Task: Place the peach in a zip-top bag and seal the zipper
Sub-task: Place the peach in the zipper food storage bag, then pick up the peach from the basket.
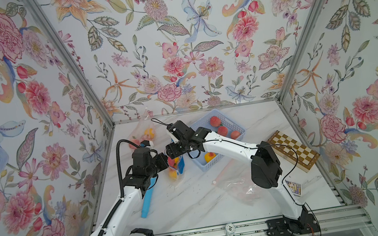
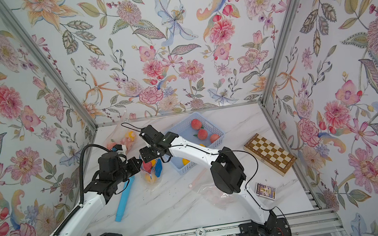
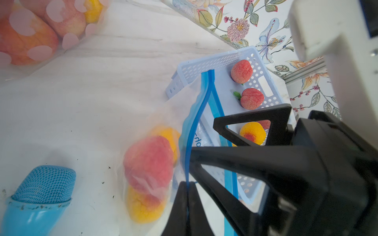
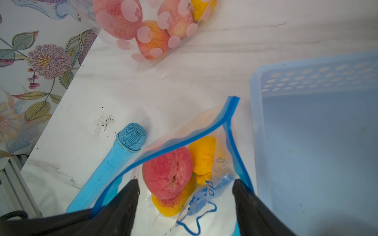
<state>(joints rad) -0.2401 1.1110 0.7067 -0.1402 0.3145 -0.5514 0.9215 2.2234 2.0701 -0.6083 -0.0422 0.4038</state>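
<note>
The right fingers (image 4: pixel 120 206) are spread apart over the open bag (image 4: pixel 223 163), the peach (image 4: pixel 167 175) seen inside between them; the zipper (image 4: pixel 184 141) edge is clamped by the left fingers (image 3: pixel 235 155)

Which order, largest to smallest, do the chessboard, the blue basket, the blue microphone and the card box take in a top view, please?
1. blue basket, though the right arm covers part of it
2. chessboard
3. blue microphone, its upper end hidden behind the left arm
4. card box
</note>
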